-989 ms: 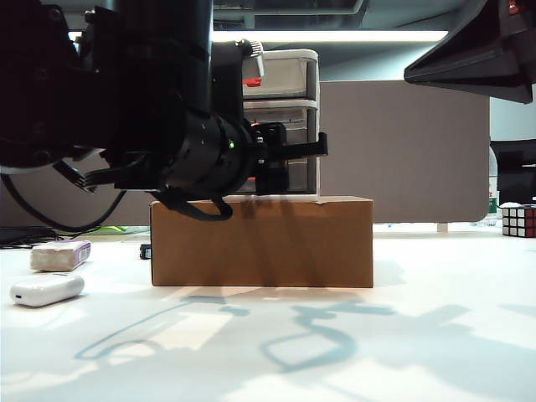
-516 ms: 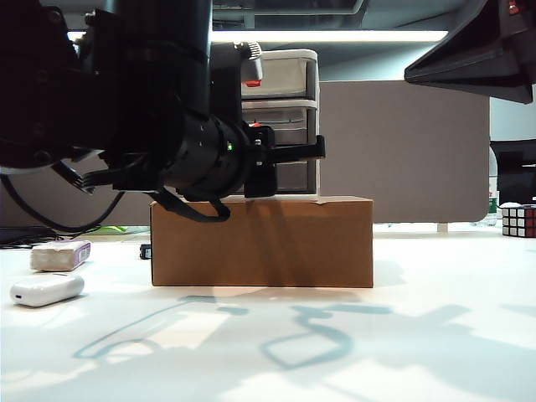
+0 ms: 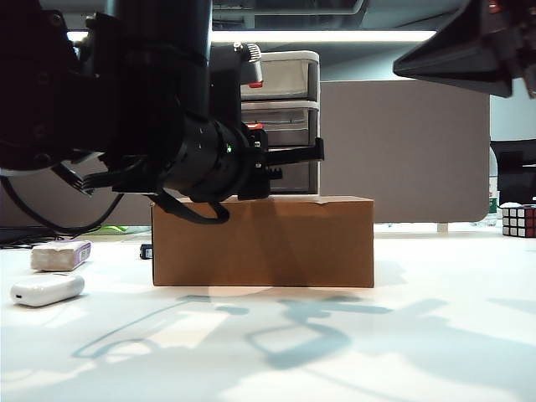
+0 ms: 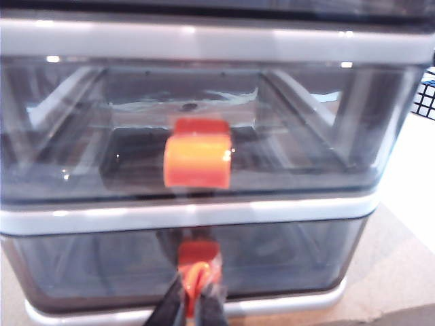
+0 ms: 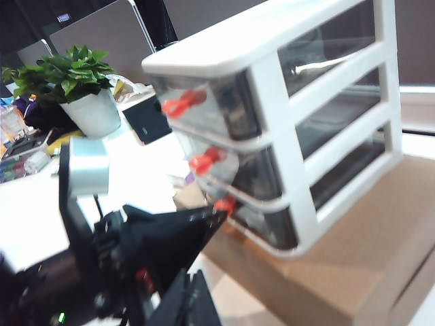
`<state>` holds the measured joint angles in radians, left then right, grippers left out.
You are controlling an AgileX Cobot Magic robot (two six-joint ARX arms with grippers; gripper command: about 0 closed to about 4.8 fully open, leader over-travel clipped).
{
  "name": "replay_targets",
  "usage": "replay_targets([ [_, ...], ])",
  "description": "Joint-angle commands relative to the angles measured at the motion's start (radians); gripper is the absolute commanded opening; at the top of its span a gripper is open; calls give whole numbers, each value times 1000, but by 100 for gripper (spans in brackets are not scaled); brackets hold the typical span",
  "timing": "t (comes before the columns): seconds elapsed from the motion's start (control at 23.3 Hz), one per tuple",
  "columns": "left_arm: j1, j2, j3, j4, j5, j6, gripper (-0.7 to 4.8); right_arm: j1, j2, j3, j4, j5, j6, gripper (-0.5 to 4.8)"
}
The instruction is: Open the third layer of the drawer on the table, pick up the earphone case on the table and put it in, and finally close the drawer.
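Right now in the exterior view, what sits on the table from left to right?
Glossy white rounded earphone case → greyish-white block with purple label → brown cardboard box carrying the white-framed drawer unit → multicoloured puzzle cube.

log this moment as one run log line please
left gripper: shut on third layer handle | drawer: closed | earphone case: on table | right gripper: idle

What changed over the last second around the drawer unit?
The left hand closed its fingers on the bottom drawer's red-orange handle. The right arm, overhead at the upper right, shifted slightly leftward. The drawer unit, cardboard box and earphone case stayed put; the bottom drawer is not yet pulled out.
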<state>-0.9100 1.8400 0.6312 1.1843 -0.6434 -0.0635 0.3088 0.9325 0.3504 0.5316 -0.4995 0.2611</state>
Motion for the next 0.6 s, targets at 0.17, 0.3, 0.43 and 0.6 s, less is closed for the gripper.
replay_targets([
  [0.17, 2, 0, 4, -1, 4, 3, -5, 15, 220, 160, 110, -85, -3, -5],
  [0.3, 2, 0, 3, -1, 4, 2, -5, 51, 297, 216, 114, -92, -5, -5],
  [0.43, 2, 0, 3, -1, 4, 0, -5, 84, 362, 259, 138, -112, -11, -5],
  [0.6, 2, 0, 3, -1, 5, 0, -5, 109, 439, 309, 140, -108, -33, -6],
])
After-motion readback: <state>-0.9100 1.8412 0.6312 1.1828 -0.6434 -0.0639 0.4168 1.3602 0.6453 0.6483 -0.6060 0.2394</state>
